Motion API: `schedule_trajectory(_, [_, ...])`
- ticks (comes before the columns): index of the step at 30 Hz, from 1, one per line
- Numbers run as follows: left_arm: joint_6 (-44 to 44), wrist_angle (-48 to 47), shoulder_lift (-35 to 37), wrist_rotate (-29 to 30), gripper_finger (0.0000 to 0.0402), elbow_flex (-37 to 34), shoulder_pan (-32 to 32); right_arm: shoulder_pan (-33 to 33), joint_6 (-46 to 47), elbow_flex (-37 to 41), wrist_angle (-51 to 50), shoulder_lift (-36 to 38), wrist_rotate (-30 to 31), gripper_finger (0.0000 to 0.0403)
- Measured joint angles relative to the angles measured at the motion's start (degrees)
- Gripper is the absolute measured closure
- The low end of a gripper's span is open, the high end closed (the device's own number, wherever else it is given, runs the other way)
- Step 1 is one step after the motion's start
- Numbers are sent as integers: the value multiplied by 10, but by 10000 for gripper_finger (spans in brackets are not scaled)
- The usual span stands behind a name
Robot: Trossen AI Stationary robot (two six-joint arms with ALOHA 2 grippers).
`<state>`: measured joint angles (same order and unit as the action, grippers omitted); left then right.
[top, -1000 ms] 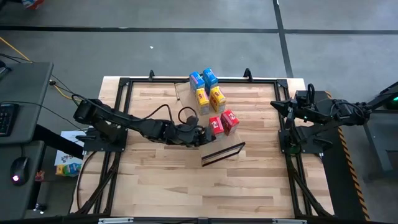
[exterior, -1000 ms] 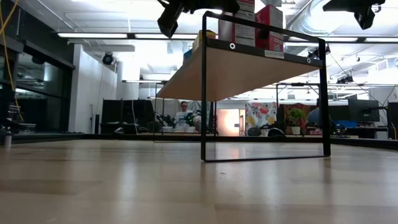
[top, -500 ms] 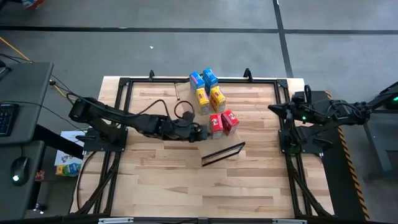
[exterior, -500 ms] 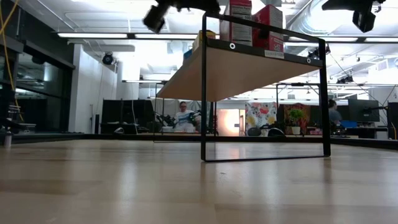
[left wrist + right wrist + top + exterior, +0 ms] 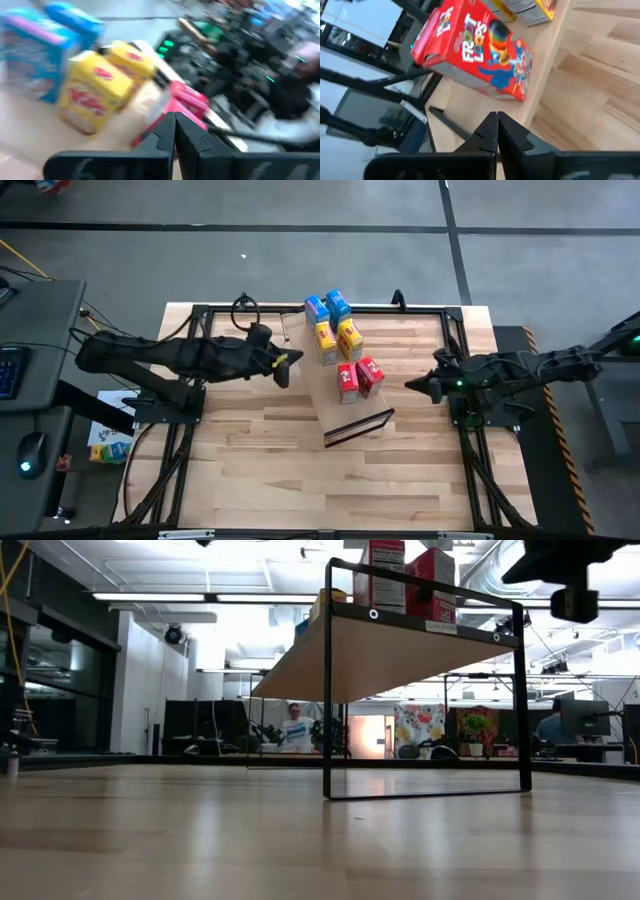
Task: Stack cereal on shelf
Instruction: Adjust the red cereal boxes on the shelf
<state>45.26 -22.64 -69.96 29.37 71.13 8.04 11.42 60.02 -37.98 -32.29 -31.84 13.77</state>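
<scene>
Six cereal boxes stand on the tan shelf board [image 5: 335, 400]: two blue [image 5: 327, 307] at the far end, two yellow [image 5: 337, 337] in the middle, two red [image 5: 358, 377] nearest the black frame [image 5: 358, 426]. The low view shows the shelf [image 5: 400, 650] raised on its frame legs, with the red boxes [image 5: 405, 568] on top. My left gripper [image 5: 285, 366] is shut and hangs left of the shelf, clear of the boxes. My right gripper [image 5: 414, 387] is shut too and points at the red boxes from the right. A red box [image 5: 475, 52] shows in the right wrist view.
Bare striped tabletop [image 5: 260, 470] lies near and left of the shelf. A black rail frame [image 5: 200, 315] runs round the table edges. A loose cable loop [image 5: 243, 305] arches over the far-left rail. People sit in the room behind [image 5: 293, 725].
My left gripper has drawn back from beside the red boxes, rising and swinging toward the table's left and far edge. My right gripper has reached from the right edge toward the shelf's red boxes. The boxes and shelf have stayed put.
</scene>
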Motion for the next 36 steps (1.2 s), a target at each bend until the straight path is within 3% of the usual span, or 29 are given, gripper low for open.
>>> schedule_trajectory(3, [-44, 102, 13, -88, 401, -61, -10, -47, -16, 0, 11, -19, -35, 403])
schedule_trajectory(6, [-42, 243, 13, -163, 401, -149, -15, -103, -39, 0, 37, -46, -107, 403])
schedule_trajectory(11, [9, 457, 13, -179, 401, -265, -17, -181, -73, 0, 45, -86, -186, 403])
schedule_trajectory(14, [10, 521, 14, -178, 401, -292, -15, -215, -92, 0, 55, -113, -237, 403])
schedule_trajectory(17, [8, 522, 14, -177, 401, -294, -15, -236, -106, 0, 92, -141, -276, 403])
schedule_trajectory(29, [-7, 479, 4, -171, 401, -295, -15, -247, -110, 0, 120, -187, -318, 403])
schedule_trajectory(36, [16, 502, -46, -229, 401, -295, -15, -246, -96, 0, 146, -187, -339, 403])
